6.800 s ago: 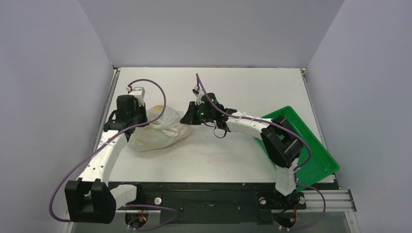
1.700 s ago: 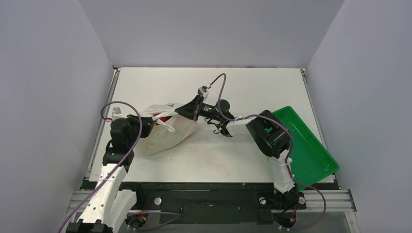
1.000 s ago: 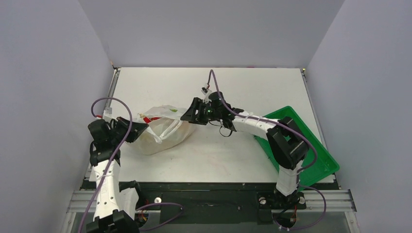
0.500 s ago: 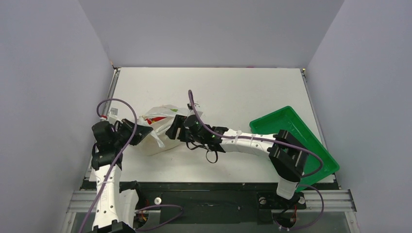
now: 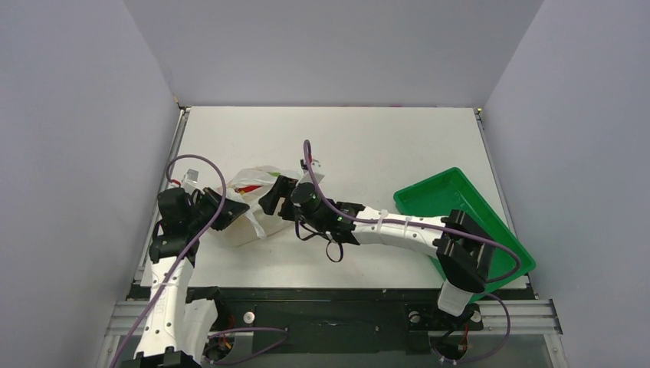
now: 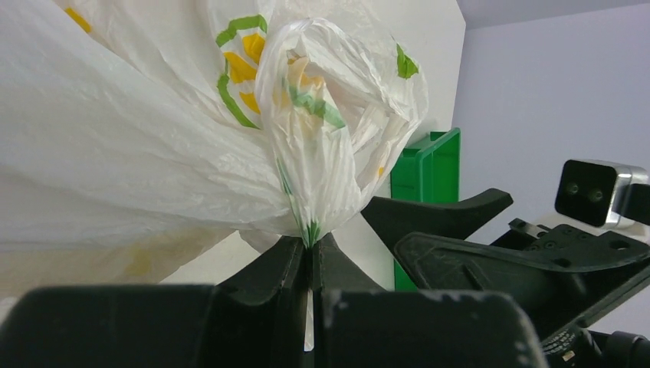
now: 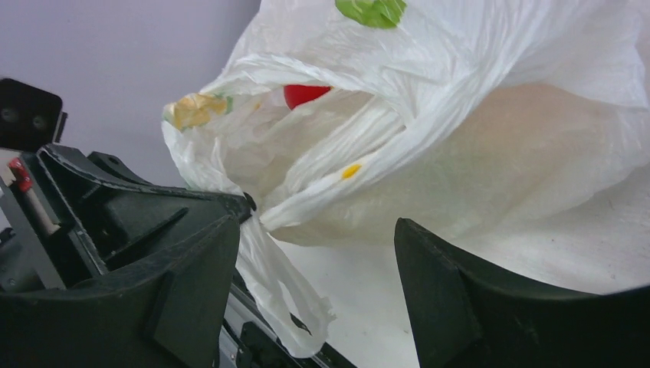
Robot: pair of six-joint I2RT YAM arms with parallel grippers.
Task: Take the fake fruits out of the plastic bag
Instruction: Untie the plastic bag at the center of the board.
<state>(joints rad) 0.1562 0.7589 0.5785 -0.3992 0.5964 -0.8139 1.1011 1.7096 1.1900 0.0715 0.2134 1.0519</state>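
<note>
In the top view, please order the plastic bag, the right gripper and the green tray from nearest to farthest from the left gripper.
1. plastic bag, pinched in the left gripper.
2. right gripper, open, just beyond the bag.
3. green tray, at the far right.

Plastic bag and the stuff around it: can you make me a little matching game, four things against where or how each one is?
1. left gripper
2. right gripper
3. red fruit
4. green tray

A. inside the plastic bag
B. open, facing the bag's mouth
C. on the right side of the table
D. shut on a bunched piece of the bag

Pairs: 1-D, 2-B, 3-A, 4-C
</note>
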